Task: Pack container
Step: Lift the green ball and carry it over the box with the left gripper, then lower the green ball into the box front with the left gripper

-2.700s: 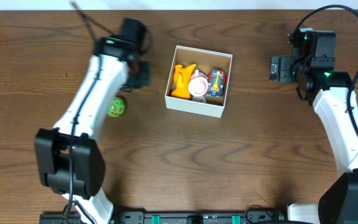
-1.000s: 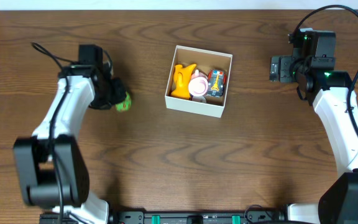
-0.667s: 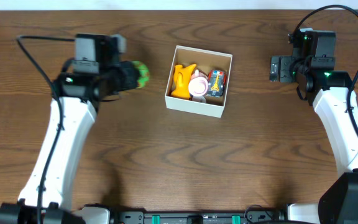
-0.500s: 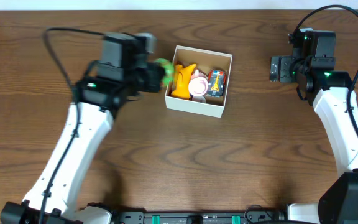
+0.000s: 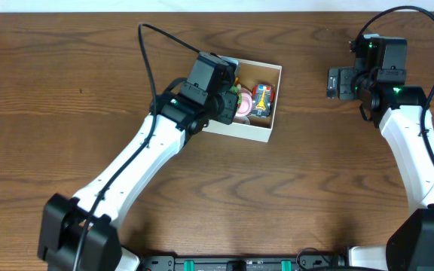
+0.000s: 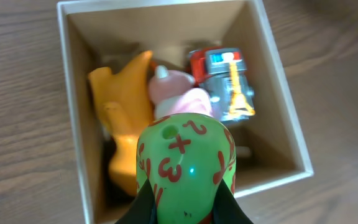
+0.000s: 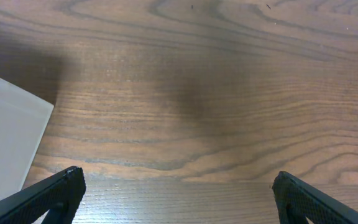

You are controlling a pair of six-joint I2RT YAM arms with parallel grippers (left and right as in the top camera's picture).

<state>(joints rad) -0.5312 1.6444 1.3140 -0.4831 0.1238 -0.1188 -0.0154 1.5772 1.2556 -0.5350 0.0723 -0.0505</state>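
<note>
The container [image 5: 266,134] is a white box with a brown inside, at the table's middle back. It holds a yellow toy [image 6: 120,112], a pink toy [image 6: 176,99] and a red and silver toy car [image 6: 225,81]. My left gripper [image 6: 185,205] is shut on a green ball [image 6: 185,155] with red numerals and holds it above the box's near-left part. In the overhead view the left gripper [image 5: 221,105] covers the box's left side and hides the yellow toy. My right gripper [image 5: 337,83] is open and empty, well right of the box, with its fingers [image 7: 179,193] wide apart.
The box's white corner [image 7: 5,143] shows at the left edge of the right wrist view. Brown wood table [image 5: 292,203] lies all round. The left arm's black cable [image 5: 145,53] loops over the table left of the box.
My left gripper closed on the green ball at the table's left and carried it right, to above the box. The right arm has not moved.
</note>
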